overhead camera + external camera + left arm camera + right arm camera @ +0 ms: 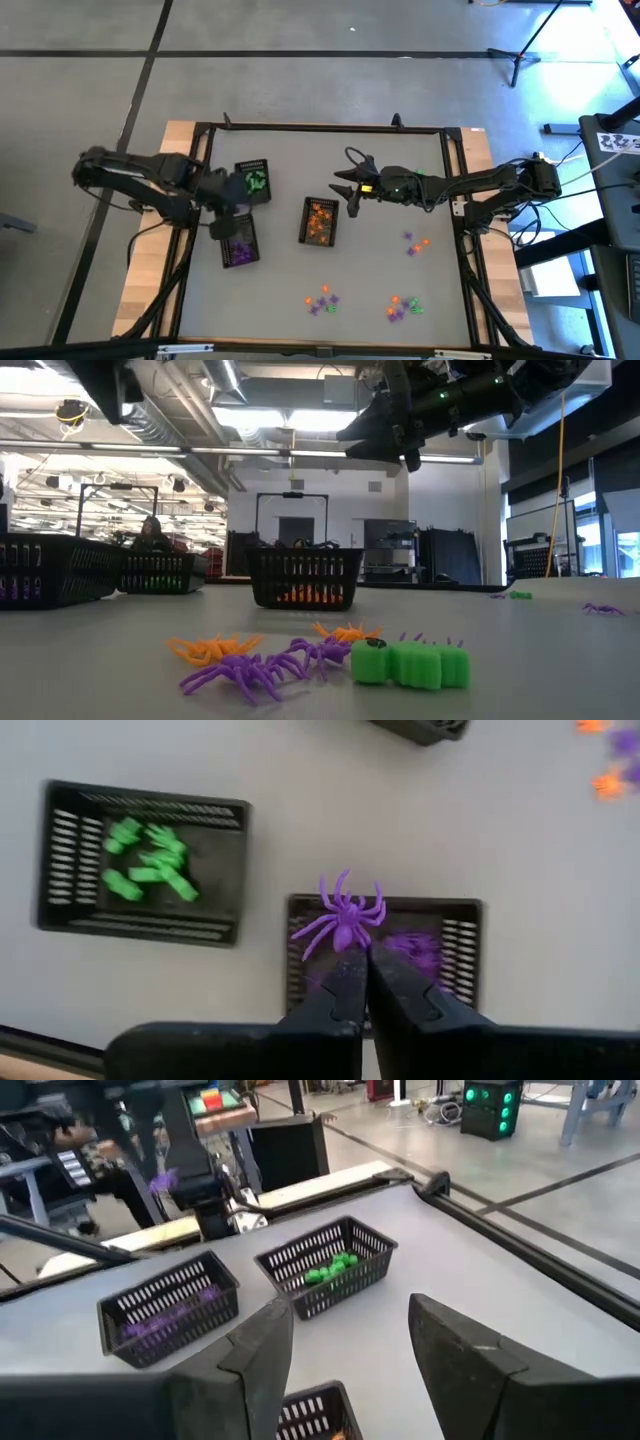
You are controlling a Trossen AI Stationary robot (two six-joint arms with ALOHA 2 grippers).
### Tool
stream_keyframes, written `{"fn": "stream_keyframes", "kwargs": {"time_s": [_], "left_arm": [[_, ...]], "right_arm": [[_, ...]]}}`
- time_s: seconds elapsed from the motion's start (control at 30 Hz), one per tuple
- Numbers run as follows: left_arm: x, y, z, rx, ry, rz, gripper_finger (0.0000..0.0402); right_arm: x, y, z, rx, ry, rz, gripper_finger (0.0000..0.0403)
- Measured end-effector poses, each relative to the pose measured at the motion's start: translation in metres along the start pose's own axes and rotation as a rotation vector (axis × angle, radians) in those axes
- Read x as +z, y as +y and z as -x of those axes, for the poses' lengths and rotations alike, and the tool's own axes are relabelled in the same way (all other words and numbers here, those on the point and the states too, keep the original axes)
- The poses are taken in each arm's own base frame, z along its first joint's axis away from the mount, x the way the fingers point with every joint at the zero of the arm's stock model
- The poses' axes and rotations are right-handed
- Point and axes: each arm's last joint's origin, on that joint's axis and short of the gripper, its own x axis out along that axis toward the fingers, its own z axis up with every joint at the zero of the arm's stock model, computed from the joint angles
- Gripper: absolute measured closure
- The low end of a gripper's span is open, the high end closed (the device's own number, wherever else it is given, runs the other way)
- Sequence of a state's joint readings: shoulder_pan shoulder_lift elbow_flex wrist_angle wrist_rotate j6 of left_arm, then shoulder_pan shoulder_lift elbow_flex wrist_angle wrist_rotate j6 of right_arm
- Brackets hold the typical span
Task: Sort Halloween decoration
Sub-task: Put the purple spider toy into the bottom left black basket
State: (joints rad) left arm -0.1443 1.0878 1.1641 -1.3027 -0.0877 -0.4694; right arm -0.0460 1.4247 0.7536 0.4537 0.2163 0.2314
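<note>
My left gripper is shut on a purple spider, one Halloween decoration, and hangs over the black tray of purple pieces. The tray of green pieces stands just beyond it, and the tray of orange pieces at mid-table. My right gripper hovers open by the orange tray's far end, with nothing between its fingers. Loose trinkets lie on the table near the front edge. My left gripper pinches the purple spider's body end between its two fingertips. The fingers point steeply down from above. The spider sticks out past the tips with its legs spread, lifted clear above the purple tray.
A few more trinkets lie toward the right edge. In the low view an orange spider, purple spiders and a green piece lie closest. A dark frame rail runs around the table.
</note>
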Motion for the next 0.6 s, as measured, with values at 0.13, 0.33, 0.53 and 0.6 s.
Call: {"fn": "stream_keyframes", "kwargs": {"time_s": [0.13,0.33,0.53,0.6], "left_arm": [[-0.007,-0.012,0.001,-0.027,0.006,-0.001,0.0401],[-0.019,-0.026,-0.007,-0.032,0.045,0.006,0.0401],[-0.047,-0.028,-0.044,0.047,0.180,-0.033,0.0401],[-0.053,-0.025,-0.054,0.070,0.209,-0.027,0.0401]], "right_arm": [[0.001,0.000,0.000,0.002,-0.007,-0.001,0.0205],[0.001,0.000,0.000,0.002,-0.006,-0.001,0.0205],[-0.001,0.000,0.000,-0.003,0.014,0.004,0.0205],[-0.001,0.000,0.000,-0.002,0.012,0.003,0.0205]]}}
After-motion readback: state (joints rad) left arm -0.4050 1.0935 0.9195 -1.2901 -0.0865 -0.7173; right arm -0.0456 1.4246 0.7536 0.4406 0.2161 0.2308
